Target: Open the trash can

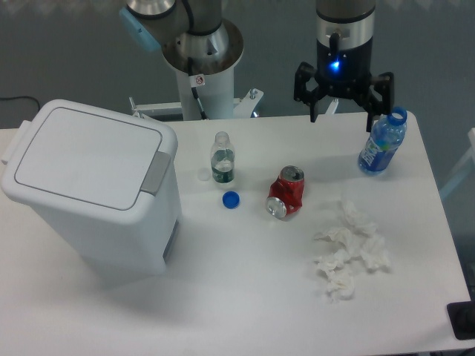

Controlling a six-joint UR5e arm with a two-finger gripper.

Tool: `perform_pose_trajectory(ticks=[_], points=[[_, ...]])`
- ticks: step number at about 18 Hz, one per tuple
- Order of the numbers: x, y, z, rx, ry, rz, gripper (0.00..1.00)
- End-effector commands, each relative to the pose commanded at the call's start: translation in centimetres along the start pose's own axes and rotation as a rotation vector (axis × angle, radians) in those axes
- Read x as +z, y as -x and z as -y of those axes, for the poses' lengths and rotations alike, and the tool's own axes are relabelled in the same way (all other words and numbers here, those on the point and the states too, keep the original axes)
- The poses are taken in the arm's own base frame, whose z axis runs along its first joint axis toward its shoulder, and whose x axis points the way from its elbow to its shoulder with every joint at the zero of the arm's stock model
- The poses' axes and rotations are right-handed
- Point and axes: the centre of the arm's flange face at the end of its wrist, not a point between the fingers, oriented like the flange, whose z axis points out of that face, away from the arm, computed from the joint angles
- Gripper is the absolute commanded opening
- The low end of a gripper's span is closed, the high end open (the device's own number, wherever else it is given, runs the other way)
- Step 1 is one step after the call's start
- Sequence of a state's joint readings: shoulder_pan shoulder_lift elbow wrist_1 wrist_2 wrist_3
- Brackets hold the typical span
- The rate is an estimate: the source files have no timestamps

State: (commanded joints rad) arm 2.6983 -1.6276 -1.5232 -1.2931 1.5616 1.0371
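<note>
The trash can [93,185] sat lid-down at the table's left; the gripper [342,111] hung spread wide beside the blue bottle [383,142]

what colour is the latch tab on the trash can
Grey, on the white trash can; clearest in the fixed camera view.
</note>
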Motion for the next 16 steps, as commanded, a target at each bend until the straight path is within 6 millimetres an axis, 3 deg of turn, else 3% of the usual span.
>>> perform_pose_trajectory(ticks=[9,13,16], points=[[-0.7,-0.2,-0.1,-0.279,-0.008,0.007,1.0],[-1.1,-0.9,1.2,-0.356,-0.044,-0.013,1.0],[-0.7,-3.0,3.3,-0.348,-0.051,-0.04,1.0]])
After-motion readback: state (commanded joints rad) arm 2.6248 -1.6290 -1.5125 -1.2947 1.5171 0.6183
